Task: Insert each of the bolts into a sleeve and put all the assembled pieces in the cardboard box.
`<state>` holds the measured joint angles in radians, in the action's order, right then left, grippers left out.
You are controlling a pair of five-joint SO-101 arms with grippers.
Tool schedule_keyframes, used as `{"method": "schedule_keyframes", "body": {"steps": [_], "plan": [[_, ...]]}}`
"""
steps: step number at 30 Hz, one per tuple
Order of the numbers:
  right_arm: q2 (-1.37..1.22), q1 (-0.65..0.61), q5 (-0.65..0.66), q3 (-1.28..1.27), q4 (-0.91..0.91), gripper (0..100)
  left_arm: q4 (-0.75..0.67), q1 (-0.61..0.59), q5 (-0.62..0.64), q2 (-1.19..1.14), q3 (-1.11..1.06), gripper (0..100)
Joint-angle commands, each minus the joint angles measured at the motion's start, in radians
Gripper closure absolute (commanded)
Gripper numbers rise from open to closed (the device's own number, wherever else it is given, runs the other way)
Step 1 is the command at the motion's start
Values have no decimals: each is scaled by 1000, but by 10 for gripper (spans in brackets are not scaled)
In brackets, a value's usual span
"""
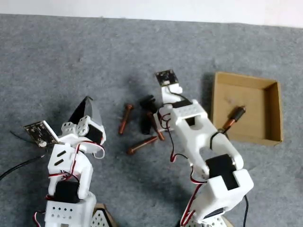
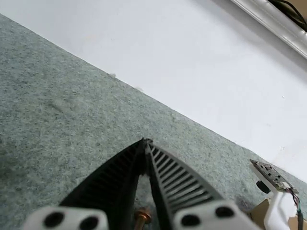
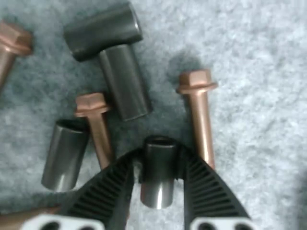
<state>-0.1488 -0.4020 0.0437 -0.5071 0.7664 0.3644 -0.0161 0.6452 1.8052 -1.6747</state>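
My right gripper point(image 3: 159, 159) is part open around a dark sleeve point(image 3: 158, 168), a finger on each side of it, just above the grey mat. Around it lie a copper bolt point(image 3: 200, 120), a shorter-looking bolt point(image 3: 97, 125) and more sleeves point(image 3: 124, 82) point(image 3: 103, 29) point(image 3: 65, 154). From above, the right gripper point(image 1: 150, 118) sits over this cluster of bolts point(image 1: 125, 118) point(image 1: 142, 144) and black sleeves point(image 1: 147, 101). The cardboard box point(image 1: 267, 113) to the right holds one assembled piece point(image 1: 235, 117). My left gripper point(image 2: 145, 142) point(image 1: 88, 100) is shut on nothing, left of the parts.
The grey mat ends at a white wall point(image 2: 201, 62) at the back. The right arm's white body point(image 1: 199, 132) spans the space between the parts and the box. A corner of the box point(image 2: 260, 213) shows far off in the left wrist view.
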Motion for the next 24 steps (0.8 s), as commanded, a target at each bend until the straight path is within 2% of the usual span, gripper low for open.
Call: {"method": "schedule_keyframes", "body": {"steps": [1,18,24], "plan": [[36,19,-52,-5,59,885,-21,16,-6,16,-21,989],[81,21,-58,-12,56,885,-21,16,-6,16,-21,989],[36,21,-58,-44,-2,885,-21,16,-6,16,-21,989]]}}
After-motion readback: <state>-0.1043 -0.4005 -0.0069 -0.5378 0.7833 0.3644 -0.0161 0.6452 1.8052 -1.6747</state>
